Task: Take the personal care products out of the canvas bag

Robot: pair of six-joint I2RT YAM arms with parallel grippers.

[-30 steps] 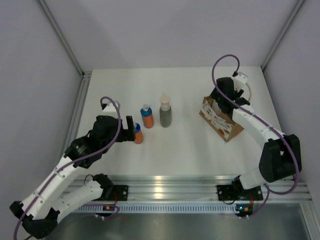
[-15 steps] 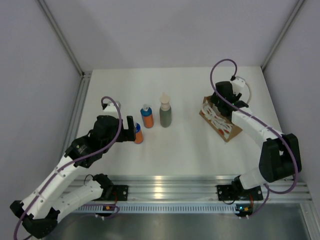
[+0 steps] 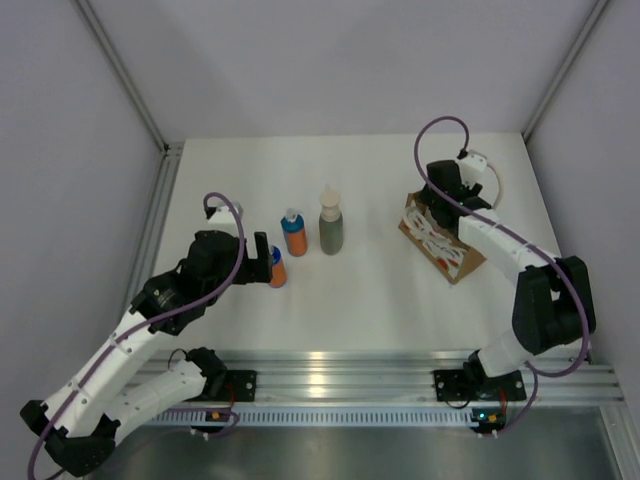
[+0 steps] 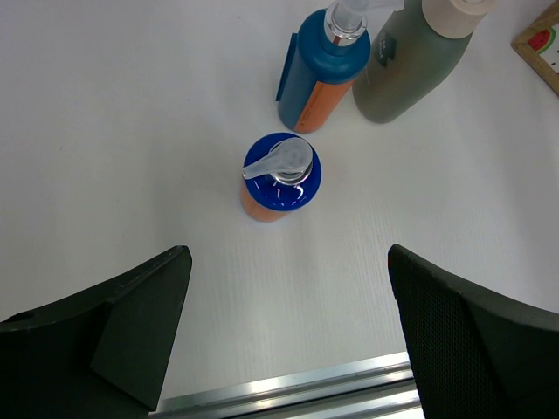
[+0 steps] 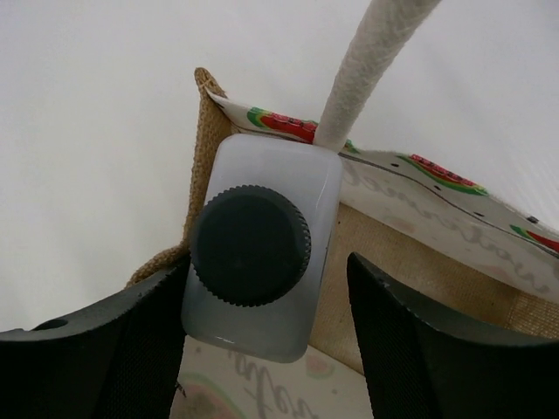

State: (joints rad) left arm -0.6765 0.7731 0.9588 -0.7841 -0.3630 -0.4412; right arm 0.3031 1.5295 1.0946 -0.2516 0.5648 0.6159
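Observation:
The canvas bag (image 3: 441, 241) stands at the right, its mouth up; it also shows in the right wrist view (image 5: 410, 253). My right gripper (image 3: 446, 193) is open at its mouth. In the right wrist view the gripper (image 5: 265, 264) straddles the white bottle with a dark grey cap (image 5: 262, 253), which stands in the bag. The left finger is at the bottle's side and the right finger stands apart. An orange bottle with a blue cap (image 3: 277, 270) stands just ahead of my open, empty left gripper (image 3: 262, 258). A second orange bottle (image 3: 293, 233) and the grey-green bottle (image 3: 331, 230) stand behind it.
The bag's cream loop handle (image 5: 371, 57) runs up past the white bottle. Grey walls close in the left, right and far sides of the table (image 3: 370, 290). An aluminium rail (image 3: 340, 365) runs along the near edge.
My right gripper has shifted slightly down over the mouth of the bag. The left arm and the three standing bottles have not moved.

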